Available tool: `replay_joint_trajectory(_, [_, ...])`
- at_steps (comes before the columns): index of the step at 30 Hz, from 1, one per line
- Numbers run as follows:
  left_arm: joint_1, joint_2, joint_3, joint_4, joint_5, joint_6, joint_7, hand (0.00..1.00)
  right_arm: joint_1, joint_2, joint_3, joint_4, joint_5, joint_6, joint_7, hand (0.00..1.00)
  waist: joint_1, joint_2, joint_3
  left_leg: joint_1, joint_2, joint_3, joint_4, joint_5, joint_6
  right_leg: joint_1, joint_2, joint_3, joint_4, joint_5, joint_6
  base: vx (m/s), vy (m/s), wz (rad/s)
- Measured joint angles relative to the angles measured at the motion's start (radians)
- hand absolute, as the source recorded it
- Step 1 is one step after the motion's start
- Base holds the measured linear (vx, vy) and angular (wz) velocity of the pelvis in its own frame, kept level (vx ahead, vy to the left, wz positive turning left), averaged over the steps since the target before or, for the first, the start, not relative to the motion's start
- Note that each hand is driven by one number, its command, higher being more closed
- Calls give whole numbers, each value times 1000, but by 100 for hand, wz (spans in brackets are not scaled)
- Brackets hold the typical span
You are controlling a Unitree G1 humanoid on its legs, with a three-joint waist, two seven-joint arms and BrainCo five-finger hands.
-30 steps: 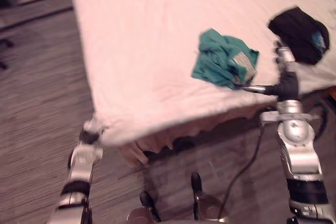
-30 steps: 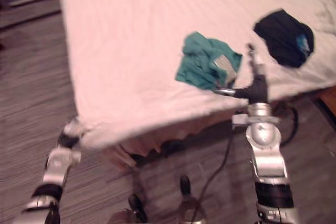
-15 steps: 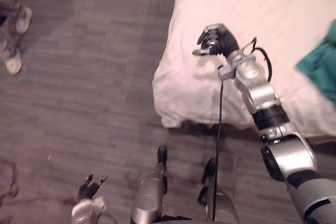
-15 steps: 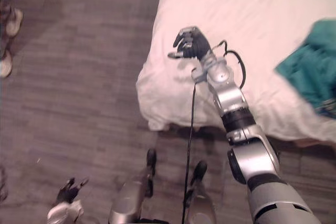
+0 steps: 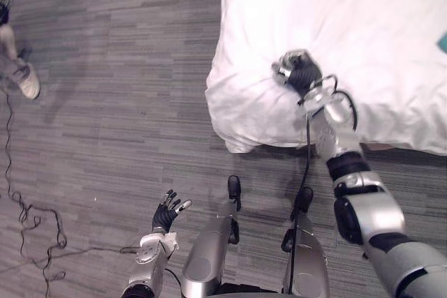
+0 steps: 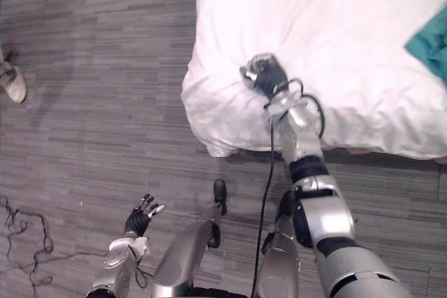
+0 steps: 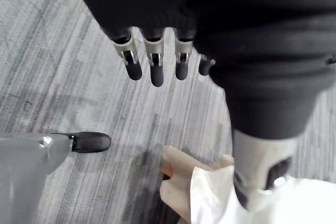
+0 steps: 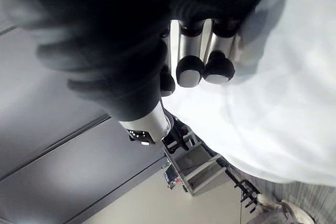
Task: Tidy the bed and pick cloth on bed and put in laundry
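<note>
Right hand (image 5: 297, 71) apparently on bed sheet (image 5: 349, 26) corner

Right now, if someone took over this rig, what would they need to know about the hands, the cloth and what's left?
The left hand is open and holds nothing, low over the floor.
The right hand is on the white sheet near the bed's corner; its grip is unclear.
The teal cloth lies on the bed at the view's right edge, apart from both hands.
Done: no cloth picked up yet.
Left: smooth the wrinkled corner, pick up the teal cloth, take it to the laundry.
</note>
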Motion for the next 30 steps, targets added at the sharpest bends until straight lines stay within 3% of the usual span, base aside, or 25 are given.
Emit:
replay_joint_trajectory(2, [23,2,3,0,0,1,0,0,250,-6,23,-23,-5,56,39,100,-13,-44,-24,32,12,38,-3,-19,-5,8,9,33,1,-13,1,137,-34,-64])
replay_joint_trajectory(3, [46,5,0,2,2,17,1,0,417,-9,33,-71,-17,85,73,100,-45,-81,-43,70,22,67,-7,-25,-9,26,19,56,0,-19,2,158,-51,-59])
replay_joint_trajectory(4, [53,5,0,2,3,24,1,0,460,-12,41,-102,-17,88,85,100,-58,-93,-51,90,26,77,-12,-28,-11,38,23,64,0,-20,2,132,-44,-57])
replay_joint_trajectory(6, [60,6,-2,3,15,45,2,0,553,-20,74,-250,-15,81,136,100,-75,-124,-78,163,40,101,-27,-37,-22,82,40,94,0,-27,1,86,-53,-56])
replay_joint_trajectory(8, [59,7,-22,5,32,54,6,0,581,-18,113,-410,-8,52,180,100,-77,-145,-150,207,53,117,-39,-42,-29,108,53,104,0,-43,-1,52,-66,-37])
replay_joint_trajectory(10, [61,6,-52,18,41,73,11,0,556,2,139,-493,-8,24,184,100,-68,-147,-215,216,59,114,-46,-43,-31,112,59,100,7,-57,-1,19,-51,1])
replay_joint_trajectory(13, [56,7,-93,18,57,93,24,0,436,2,158,-546,-8,-11,146,100,-61,-132,-223,223,55,99,-50,-43,-32,100,49,95,61,-90,-5,-43,5,12])
replay_joint_trajectory(16, [-10,13,-114,33,57,114,23,0,88,-5,116,-450,-16,-36,21,100,-54,-104,-133,146,38,95,16,-46,-21,-6,13,109,180,-106,-8,-174,45,6])
replay_joint_trajectory(17, [-52,16,-122,42,49,115,22,0,-95,-12,92,-370,-18,-36,-52,100,-46,-84,-76,98,32,113,63,-57,-14,-66,1,124,213,-107,-14,-289,46,-19])
replay_joint_trajectory(18, [-74,12,-124,43,47,115,23,0,-210,-28,83,-304,-18,-32,-100,100,-31,-63,-38,70,35,135,90,-62,-11,-95,-7,120,218,-104,-17,-325,61,-64])
replay_joint_trajectory(19, [-92,1,-131,58,36,110,24,0,-357,-67,91,-159,-20,-24,-154,100,16,-24,-10,18,42,170,127,-78,-10,-150,-20,96,210,-97,-30,-229,43,-74])
replay_joint_trajectory(20, [-94,-3,-132,67,25,105,26,0,-399,-78,95,-99,-21,-23,-171,100,34,-11,-6,-7,49,187,145,-87,-5,-173,-21,93,208,-88,-43,-119,28,-84])
replay_joint_trajectory(21, [-96,-3,-140,85,6,93,35,0,-466,-106,97,-8,-20,-25,-208,100,57,11,5,-63,57,200,192,-100,-4,-211,-23,91,203,-31,-65,-23,-7,-39])
replay_joint_trajectory(22, [-95,-7,-141,91,-5,90,49,0,-463,-141,100,25,-20,-25,-229,100,58,29,21,-97,67,198,227,-104,4,-226,-18,88,191,-6,-50,11,-24,-24])
replay_joint_trajectory(25, [-86,-6,-139,91,-43,85,64,0,-374,-195,92,74,-18,-37,-291,100,45,49,38,-126,86,208,247,-113,4,-249,3,101,172,15,-50,49,-32,-19])
replay_joint_trajectory(27, [-88,-6,-137,88,-51,75,60,0,-316,-206,74,100,-17,-37,-334,100,29,49,38,-114,89,209,248,-120,4,-244,8,107,173,15,-50,35,-8,-20])
replay_joint_trajectory(30, [-88,-6,-129,64,-49,40,21,0,-177,-209,-54,218,-15,2,-414,100,23,49,38,-96,92,224,252,-135,-1,-237,12,122,174,15,-50,4,5,-21])
